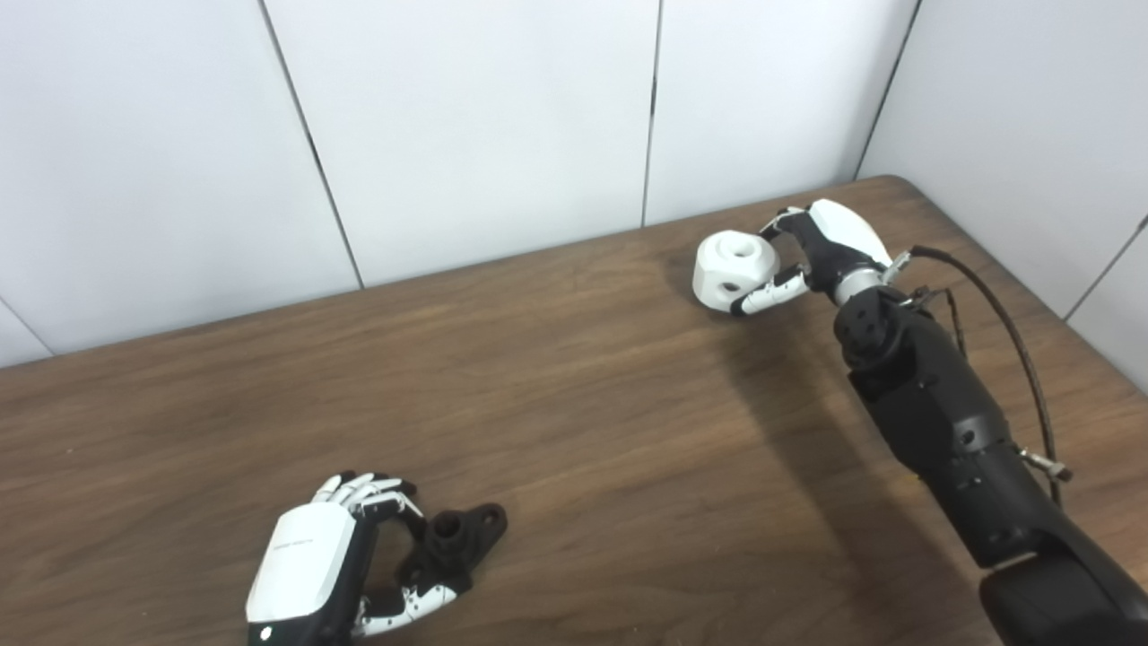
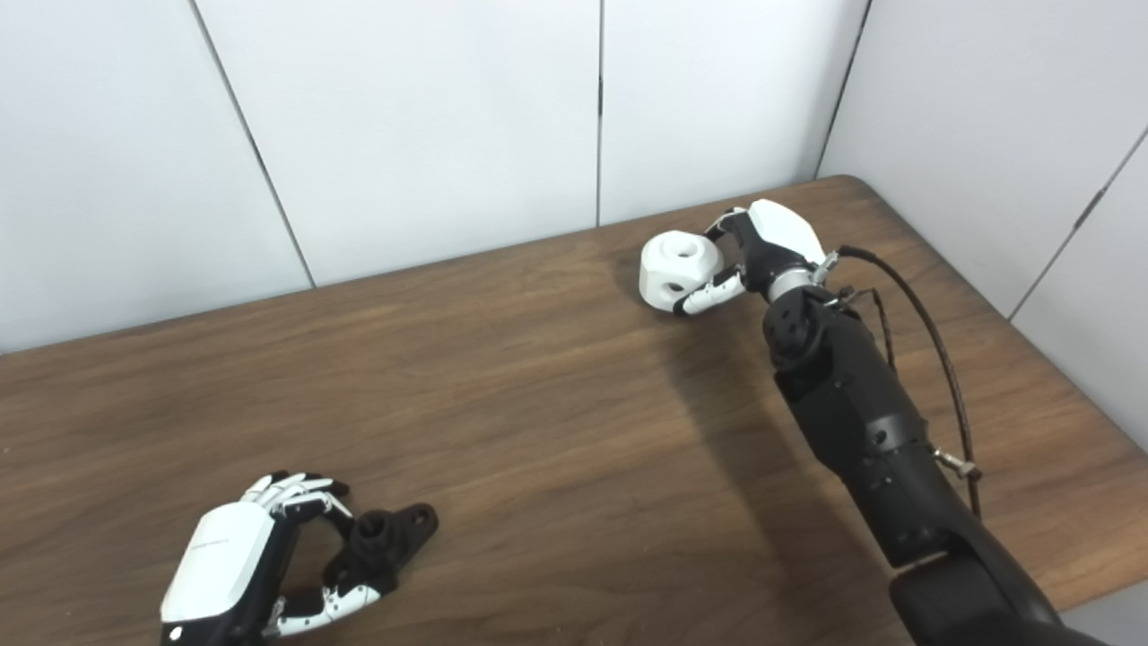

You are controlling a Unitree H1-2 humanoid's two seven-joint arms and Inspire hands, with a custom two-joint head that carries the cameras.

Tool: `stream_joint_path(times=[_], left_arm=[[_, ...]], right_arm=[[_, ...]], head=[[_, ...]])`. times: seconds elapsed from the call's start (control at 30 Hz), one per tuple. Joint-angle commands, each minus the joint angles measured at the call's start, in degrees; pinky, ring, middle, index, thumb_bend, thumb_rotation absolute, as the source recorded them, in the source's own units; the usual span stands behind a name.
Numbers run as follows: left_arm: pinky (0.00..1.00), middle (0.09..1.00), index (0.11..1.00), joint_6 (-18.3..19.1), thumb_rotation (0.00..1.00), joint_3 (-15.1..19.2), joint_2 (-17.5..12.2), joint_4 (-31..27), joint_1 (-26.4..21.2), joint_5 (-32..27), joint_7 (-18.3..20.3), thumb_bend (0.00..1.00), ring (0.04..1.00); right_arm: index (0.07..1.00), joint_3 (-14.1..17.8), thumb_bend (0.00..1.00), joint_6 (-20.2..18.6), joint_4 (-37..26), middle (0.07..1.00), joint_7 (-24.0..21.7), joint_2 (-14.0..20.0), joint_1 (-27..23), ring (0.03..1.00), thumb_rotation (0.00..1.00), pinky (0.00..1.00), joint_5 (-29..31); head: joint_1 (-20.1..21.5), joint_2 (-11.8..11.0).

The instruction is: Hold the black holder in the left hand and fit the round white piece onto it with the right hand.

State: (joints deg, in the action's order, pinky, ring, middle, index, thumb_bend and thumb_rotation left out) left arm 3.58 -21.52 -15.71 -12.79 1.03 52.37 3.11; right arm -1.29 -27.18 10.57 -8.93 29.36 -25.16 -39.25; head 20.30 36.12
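Note:
The black holder (image 1: 459, 536) lies on the table near the front left, its round boss pointing up. My left hand (image 1: 314, 561) is curled around it, fingertips (image 1: 395, 499) against its far side and thumb against its near end. It looks gripped while resting on the wood. The round white piece (image 1: 734, 267), with a hole on top and one in its side, sits at the far right of the table. My right hand (image 1: 825, 247) is shut on it, fingers behind and the thumb across its front.
The brown wooden table (image 1: 574, 404) runs up to white wall panels at the back and right. Its right edge lies just past my right forearm (image 1: 951, 431), which carries a loose black cable (image 1: 1013, 341).

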Motion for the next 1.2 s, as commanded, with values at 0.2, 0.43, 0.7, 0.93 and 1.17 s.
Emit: stream_joint_path(times=[0.2, 0.43, 0.7, 0.93, 1.17], left_arm=[[0.92, 0.747, 0.485, 0.57, 0.04, -0.49, -0.51, 0.48, 1.23, 1.70, 1.60, 0.52, 0.839], [0.92, 0.748, 0.485, 0.52, 0.04, -0.60, -0.68, 0.14, 1.29, 1.51, 2.02, 0.52, 0.840], [0.92, 0.745, 0.485, 0.60, 0.04, -0.54, -0.70, -0.21, 1.41, 1.39, 2.17, 0.52, 0.841], [0.92, 0.747, 0.486, 0.96, 0.04, -0.72, -0.67, -0.13, 1.30, 1.98, 2.39, 0.52, 0.843], [0.93, 0.749, 0.485, 1.03, 0.04, -0.63, -0.54, 0.05, 1.34, 1.73, 2.31, 0.52, 0.844]], right_arm=[[0.635, 0.51, 0.82, 0.59, -1.13, 0.916, 2.11, 1.95, -2.54, 1.000, 0.19, 1.00, 0.14], [0.635, 0.64, 0.82, 0.40, -0.93, 0.912, 2.05, 1.55, -2.82, 1.000, 0.20, 1.00, 0.16], [0.629, 0.52, 0.82, 0.37, -0.56, 0.907, 1.90, 1.37, -3.08, 1.000, 0.20, 1.00, 0.16], [0.623, 0.51, 0.81, 0.37, -0.37, 0.905, 1.95, 1.19, -3.21, 1.000, 0.20, 1.00, 0.21], [0.614, 0.33, 0.82, 0.41, -0.46, 0.906, 1.89, 1.18, -3.44, 1.000, 0.20, 1.00, 0.35]], head=[[-0.12, 0.01], [-0.12, 0.01], [-0.17, 0.16], [-0.20, 0.22], [-0.21, 0.25]])
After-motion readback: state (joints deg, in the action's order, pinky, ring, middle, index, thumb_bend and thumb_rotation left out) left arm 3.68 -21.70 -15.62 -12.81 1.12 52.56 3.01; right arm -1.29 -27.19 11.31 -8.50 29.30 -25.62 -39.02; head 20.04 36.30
